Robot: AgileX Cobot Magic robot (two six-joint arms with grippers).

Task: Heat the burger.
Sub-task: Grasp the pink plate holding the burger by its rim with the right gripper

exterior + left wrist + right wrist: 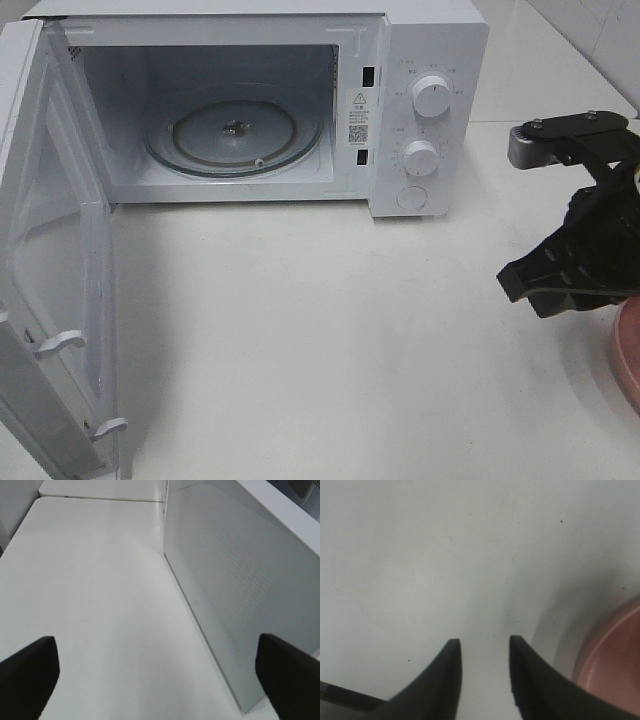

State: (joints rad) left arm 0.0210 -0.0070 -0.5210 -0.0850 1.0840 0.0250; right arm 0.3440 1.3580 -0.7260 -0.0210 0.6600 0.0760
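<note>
The burger is out of view. Only an edge of its pink plate shows at the right border, and it also shows in the right wrist view. My right gripper hovers just left of the plate, over the bare table. In the right wrist view the right gripper is empty, with its jaws a little apart. My left gripper is wide open and empty, next to the microwave's door. It does not show in the exterior view.
The white microwave stands at the back with its door swung fully open to the left. Its glass turntable is bare. Two knobs and a round button sit on its right panel. A white table lies in front.
</note>
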